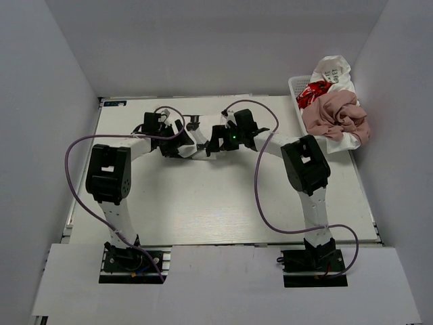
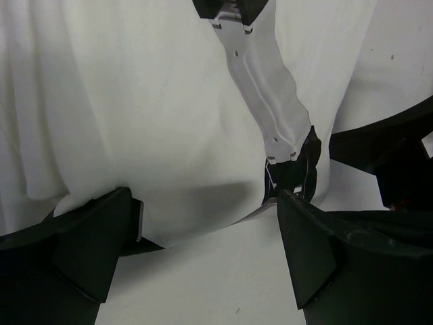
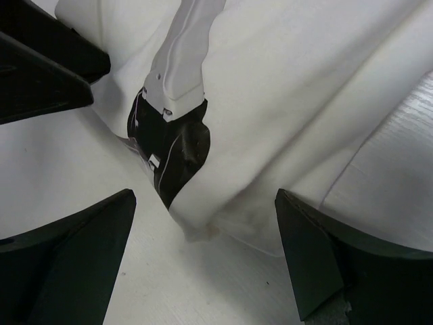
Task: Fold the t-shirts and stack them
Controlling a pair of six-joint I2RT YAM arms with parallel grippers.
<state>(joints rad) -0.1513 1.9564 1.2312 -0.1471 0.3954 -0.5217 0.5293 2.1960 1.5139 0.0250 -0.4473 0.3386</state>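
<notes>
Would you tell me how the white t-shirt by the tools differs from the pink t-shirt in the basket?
Colour: the white t-shirt is white; the pink t-shirt is dusty pink.
Place: the white one lies on the table before the open left tool and right tool; the pink one sits in the basket.
Surface: white shows broad folds, pink tight crumples.
Both are soft cloth, ungripped.
</notes>
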